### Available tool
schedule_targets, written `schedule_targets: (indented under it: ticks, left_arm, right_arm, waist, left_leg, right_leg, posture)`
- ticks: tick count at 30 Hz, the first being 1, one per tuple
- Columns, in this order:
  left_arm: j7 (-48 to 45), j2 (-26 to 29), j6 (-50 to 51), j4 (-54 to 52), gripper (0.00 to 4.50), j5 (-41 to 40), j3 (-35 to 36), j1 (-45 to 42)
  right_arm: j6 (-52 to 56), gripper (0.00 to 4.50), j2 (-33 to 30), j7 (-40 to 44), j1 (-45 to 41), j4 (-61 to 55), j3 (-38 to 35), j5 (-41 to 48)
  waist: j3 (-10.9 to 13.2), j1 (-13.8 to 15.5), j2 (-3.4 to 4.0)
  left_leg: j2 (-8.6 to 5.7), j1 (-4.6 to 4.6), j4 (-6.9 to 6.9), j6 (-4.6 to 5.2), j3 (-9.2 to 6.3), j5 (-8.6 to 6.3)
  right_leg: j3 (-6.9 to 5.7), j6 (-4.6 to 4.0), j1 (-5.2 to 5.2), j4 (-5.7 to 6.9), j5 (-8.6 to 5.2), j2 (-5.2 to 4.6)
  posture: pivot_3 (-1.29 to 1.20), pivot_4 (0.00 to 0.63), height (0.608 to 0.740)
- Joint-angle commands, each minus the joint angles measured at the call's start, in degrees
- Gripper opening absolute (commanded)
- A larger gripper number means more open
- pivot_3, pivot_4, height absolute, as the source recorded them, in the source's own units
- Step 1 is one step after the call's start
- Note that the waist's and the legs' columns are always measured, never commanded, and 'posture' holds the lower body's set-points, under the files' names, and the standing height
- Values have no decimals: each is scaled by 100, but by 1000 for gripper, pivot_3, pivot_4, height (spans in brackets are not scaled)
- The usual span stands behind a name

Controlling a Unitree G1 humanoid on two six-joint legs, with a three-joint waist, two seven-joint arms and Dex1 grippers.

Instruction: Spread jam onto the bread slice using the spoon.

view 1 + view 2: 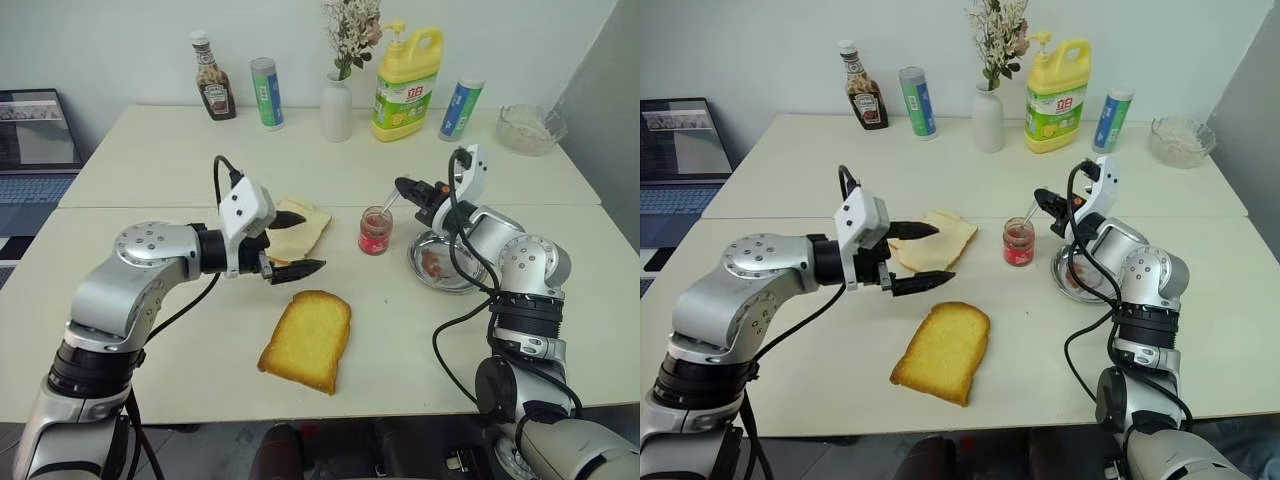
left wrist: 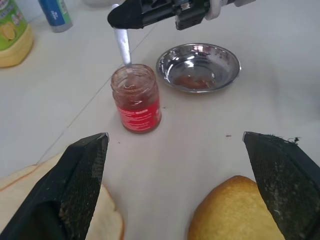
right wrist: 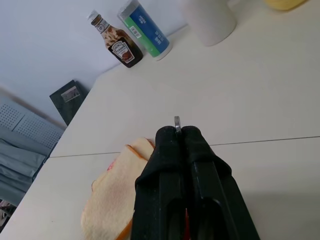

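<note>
Silver spoon point(image 2: 123, 48), pinched in the closed right gripper point(image 1: 404, 187), dipped into the jam point(image 1: 375, 231); left gripper point(image 1: 297, 243) gaped empty. Scooping underway; next, carry it to the bread slice point(image 1: 308, 340).

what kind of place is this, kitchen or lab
Probably an office or lab staged as a kitchen: pale tables pushed together against a bare wall, a laptop at one side, dish soap among the food.
</note>
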Motion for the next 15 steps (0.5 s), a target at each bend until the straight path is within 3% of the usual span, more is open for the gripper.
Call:
schedule_targets:
  ticks: [1, 15]
  left_arm:
    - [-47, 87, -86, -244, 4500, -59, 114, 15]
    - [-58, -45, -354, -140, 4500, 95, -70, 34]
  right_arm:
    - [-8, 34, -35, -129, -221, -46, -317, 328]
    - [71, 34, -23, -628, -332, 72, -681, 887]
  waist:
    - [0, 0, 0]
    - [0, 0, 1]
  left_leg:
    - [0, 0, 0, 0, 0, 0]
    - [0, 0, -1, 0, 1, 0]
  right_leg:
    - [0, 0, 0, 0, 0, 0]
    - [1, 0, 0, -2, 0, 0]
  posture:
    - [0, 150, 740]
    - [0, 150, 740]
